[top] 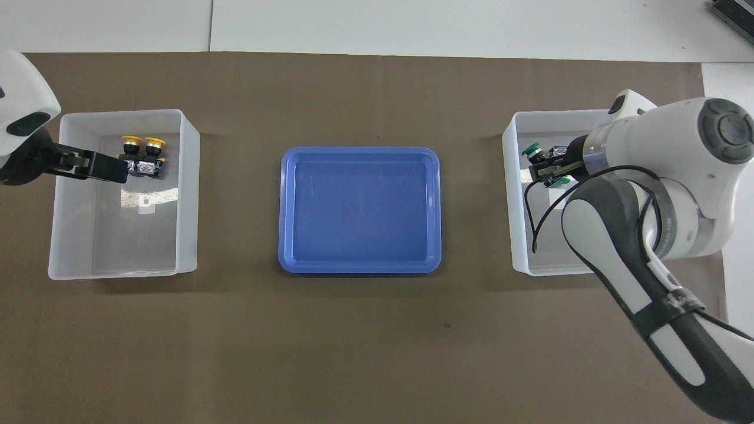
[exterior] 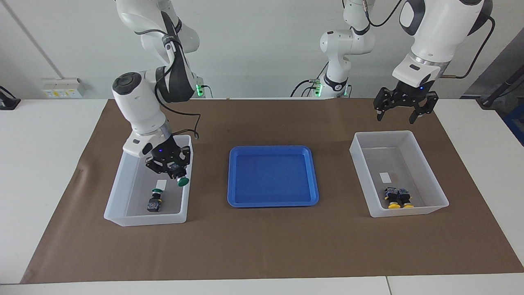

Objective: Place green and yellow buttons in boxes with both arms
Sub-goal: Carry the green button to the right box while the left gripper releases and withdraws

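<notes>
Facing view, left to right: at centre left my right gripper [exterior: 175, 174] hangs over the box [exterior: 123, 192] there, pinched on a green-capped button [exterior: 181, 180] with a blocky black body, cap tilted down. Another green button [exterior: 154, 201] lies on that box's floor, with bare floor around it. At centre the blue tray [exterior: 273, 200] sits on the brown mat [exterior: 262, 246]. At right, two yellow buttons [exterior: 398, 198] lie side by side against the lower wall of the second box [exterior: 434, 180]. At upper right my left gripper [exterior: 402, 114] hangs spread wide, holding nothing, above that box's upper rim.
</notes>
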Tool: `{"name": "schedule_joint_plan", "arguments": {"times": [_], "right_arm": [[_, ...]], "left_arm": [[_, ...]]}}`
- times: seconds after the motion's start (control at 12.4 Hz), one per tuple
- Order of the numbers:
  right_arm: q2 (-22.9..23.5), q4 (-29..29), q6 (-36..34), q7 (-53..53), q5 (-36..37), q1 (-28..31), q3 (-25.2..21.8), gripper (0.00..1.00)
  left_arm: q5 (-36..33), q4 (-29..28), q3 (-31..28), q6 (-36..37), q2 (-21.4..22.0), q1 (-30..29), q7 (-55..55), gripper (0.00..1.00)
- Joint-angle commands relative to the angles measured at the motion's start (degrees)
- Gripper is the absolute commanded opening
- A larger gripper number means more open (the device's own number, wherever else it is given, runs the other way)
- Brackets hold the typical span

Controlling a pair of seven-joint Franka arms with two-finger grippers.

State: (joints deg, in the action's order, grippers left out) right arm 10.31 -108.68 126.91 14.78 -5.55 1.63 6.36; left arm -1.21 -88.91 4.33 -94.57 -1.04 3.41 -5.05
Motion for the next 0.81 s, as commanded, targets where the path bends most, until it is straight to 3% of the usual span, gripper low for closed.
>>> {"name": "schedule_joint_plan", "arguments": {"times": [0.0, 0.24, 0.56, 0.73], "right_arm": [[-3.4, -4.8, -2.0, 5.3, 0.2, 3.3, 0.8, 0.0], [-3.5, -9.7, -0.8, 5.7, 0.1, 4.9, 0.8, 0.0], [-1.3, -14.4, 7.3, 5.7, 0.1, 4.9, 0.8, 0.0], [-0.7, -14.5, 8.4, 5.6, 0.1, 4.9, 0.8, 0.19]], "left_arm": [[1.4, 5.2, -0.5, 4.0, -2.2, -0.1, 0.2, 1.0], [1.8, -3.7, -1.0, 5.3, 4.4, -0.2, 0.4, 1.0], [1.8, -2.5, -1.0, 4.7, 3.9, -0.9, 0.2, 1.0], [1.7, -0.1, -1.1, 7.4, 3.3, -1.1, 0.3, 1.0]]}}
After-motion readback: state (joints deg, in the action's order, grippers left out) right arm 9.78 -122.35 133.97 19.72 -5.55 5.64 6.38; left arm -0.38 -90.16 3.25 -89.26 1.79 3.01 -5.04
